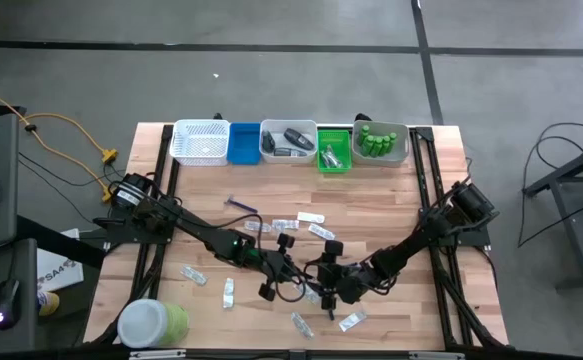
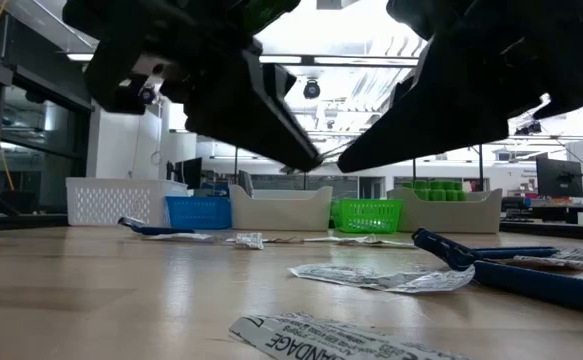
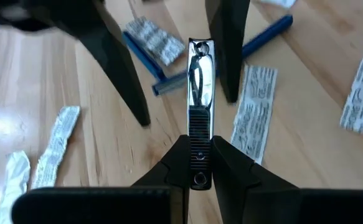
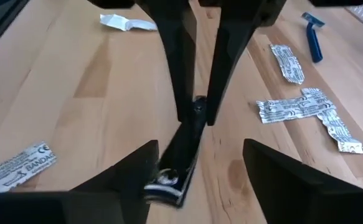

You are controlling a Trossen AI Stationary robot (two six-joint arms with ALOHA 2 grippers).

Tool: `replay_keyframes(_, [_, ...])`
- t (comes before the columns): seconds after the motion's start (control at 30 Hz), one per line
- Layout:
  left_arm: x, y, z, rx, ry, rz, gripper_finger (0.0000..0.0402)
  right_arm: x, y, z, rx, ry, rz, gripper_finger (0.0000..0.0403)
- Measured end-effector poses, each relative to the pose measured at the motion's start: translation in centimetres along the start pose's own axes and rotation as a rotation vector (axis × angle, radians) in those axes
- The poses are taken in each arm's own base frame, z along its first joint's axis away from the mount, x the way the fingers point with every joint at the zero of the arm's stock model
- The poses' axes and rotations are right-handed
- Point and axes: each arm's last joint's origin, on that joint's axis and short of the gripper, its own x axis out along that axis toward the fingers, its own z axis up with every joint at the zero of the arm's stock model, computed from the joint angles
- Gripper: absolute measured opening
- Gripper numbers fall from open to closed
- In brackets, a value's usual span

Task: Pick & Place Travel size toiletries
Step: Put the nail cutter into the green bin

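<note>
Your left gripper [image 3: 198,163] is pinching one end of a shiny nail clipper [image 3: 199,93]. Its two fingers press on the clipper's sides, so they are nearly together. The clipper's long side points straight out from the fingers, away from the left wrist, and its far end reaches in between the fingers of your right gripper [image 4: 197,165]. Those right fingers are spread wide, one on each side of the clipper, and you cannot tell if they touch it.

Seen from above, both grippers meet over the wooden table [image 1: 401,195], on the side well away from the row of trays [image 1: 289,143]. The clipper is held up there, above the table top.

Flat silvery sachets [image 4: 299,107] lie on the wood around the grippers. One sachet [image 4: 20,163] near the right gripper reads "BANDAGE". A blue razor [image 4: 313,36] lies farther off, and another blue razor [image 3: 231,55] lies just beyond the clipper's tip.
</note>
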Motion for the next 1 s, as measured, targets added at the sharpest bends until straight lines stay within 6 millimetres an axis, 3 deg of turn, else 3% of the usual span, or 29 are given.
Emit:
replay_keyframes(0.5, [-0.04, 0.06, 0.04, -0.02, -0.001, 0.006, 0.0039, 0.04, 0.1, 0.03, 0.014, 0.001, 0.033, 0.0066])
replay_keyframes(0.63, [-0.04, 0.05, -0.02, -0.027, 0.005, 0.005, 0.0039, 0.07, 0.1, 0.03, 0.017, 0.0, 0.036, 0.0061])
replay_keyframes(0.83, [-0.04, -0.01, 0.03, -0.005, -0.001, -0.008, 0.0039, 0.1, 0.15, 0.17, 0.025, -0.005, 0.062, 0.0096])
replay_keyframes(1.0, [-0.05, 0.0, 0.0, -0.025, 0.003, -0.003, 0.0041, 0.1, 0.11, 0.22, 0.027, -0.013, 0.046, 0.0059])
